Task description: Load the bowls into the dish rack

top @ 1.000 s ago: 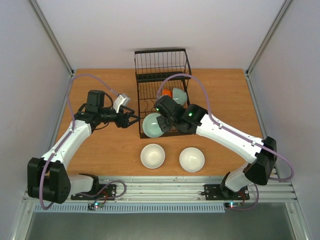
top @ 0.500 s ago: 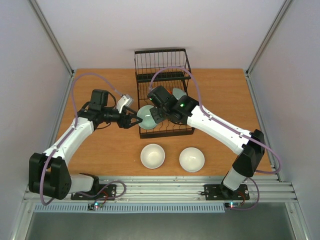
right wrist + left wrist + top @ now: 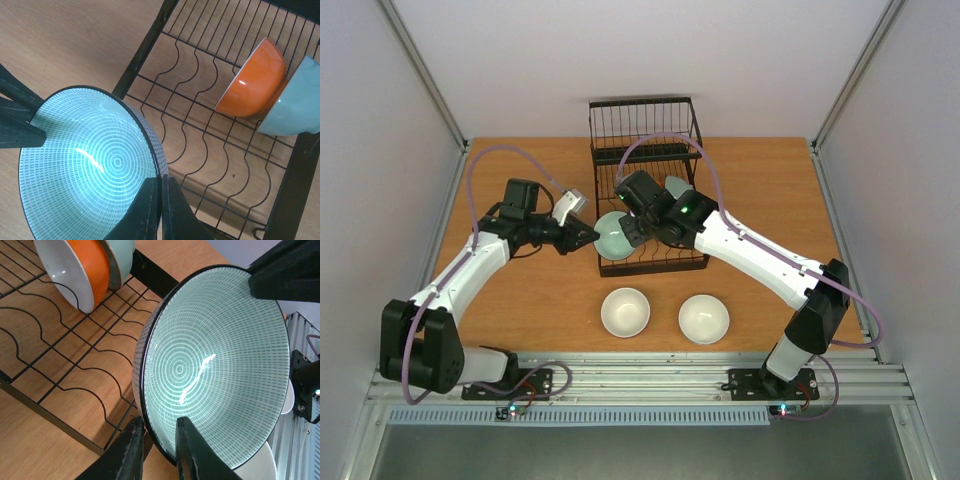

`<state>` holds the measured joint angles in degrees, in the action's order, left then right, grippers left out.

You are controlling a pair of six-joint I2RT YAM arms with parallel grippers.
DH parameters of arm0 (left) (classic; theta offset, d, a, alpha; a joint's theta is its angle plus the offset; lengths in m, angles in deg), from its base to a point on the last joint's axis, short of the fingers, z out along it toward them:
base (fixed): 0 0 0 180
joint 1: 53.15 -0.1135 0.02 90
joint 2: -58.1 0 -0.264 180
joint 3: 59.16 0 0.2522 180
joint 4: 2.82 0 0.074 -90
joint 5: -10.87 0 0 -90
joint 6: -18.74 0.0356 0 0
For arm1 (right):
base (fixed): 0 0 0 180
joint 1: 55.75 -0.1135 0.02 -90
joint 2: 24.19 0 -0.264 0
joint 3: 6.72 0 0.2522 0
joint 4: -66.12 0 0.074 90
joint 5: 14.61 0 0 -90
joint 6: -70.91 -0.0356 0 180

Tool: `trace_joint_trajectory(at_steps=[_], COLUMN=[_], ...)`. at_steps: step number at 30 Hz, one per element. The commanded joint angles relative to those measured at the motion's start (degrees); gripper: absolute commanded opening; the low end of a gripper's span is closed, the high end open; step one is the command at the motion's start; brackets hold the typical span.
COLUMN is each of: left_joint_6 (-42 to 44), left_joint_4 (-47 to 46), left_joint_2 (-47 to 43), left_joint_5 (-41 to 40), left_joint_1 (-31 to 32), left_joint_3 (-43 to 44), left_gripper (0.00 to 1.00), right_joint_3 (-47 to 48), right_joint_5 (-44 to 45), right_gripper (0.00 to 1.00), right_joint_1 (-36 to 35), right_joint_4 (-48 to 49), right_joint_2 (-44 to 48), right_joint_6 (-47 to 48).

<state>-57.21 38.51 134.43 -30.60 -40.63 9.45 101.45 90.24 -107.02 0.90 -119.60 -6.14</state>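
The right fingers (image 3: 144, 212) pinch the patterned bowl (image 3: 215, 355) while the left fingers close on its rim.

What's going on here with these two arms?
The right arm holds one patterned green bowl at the dish rack's left edge: the right gripper pinches one side of its rim, the left gripper is closing on the opposite side. An orange bowl and a mint bowl lean in the rack; two white bowls wait on the table.
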Motion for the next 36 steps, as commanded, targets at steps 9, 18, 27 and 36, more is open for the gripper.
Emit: trace_joint_trajectory(at_steps=[9, 18, 27, 36], left_joint_6=[1.05, 0.99, 1.12, -0.12], left_joint_4=[0.05, 1.17, 2.49, 2.97], left_joint_2=[1.05, 2.90, 4.94, 8.13], left_joint_5=[3.21, 4.12, 4.34, 6.08], left_joint_1=[0.82, 0.85, 0.85, 0.84], left_joint_3=[2.28, 3.19, 4.33, 5.49], left_gripper=[0.15, 0.01, 0.00, 0.00], right_joint_3=[1.41, 1.10, 1.12, 0.31], right_joint_5=[-3.79, -5.52, -7.03, -9.13], right_gripper=[0.01, 0.01, 0.01, 0.01], right_joint_1=[0.18, -0.06, -0.32, -0.66], right_joint_4=[5.54, 6.90, 7.55, 8.46], right_joint_2=[0.55, 0.27, -0.82, -1.17], right_joint_6=[-0.12, 0.41, 1.02, 1.90])
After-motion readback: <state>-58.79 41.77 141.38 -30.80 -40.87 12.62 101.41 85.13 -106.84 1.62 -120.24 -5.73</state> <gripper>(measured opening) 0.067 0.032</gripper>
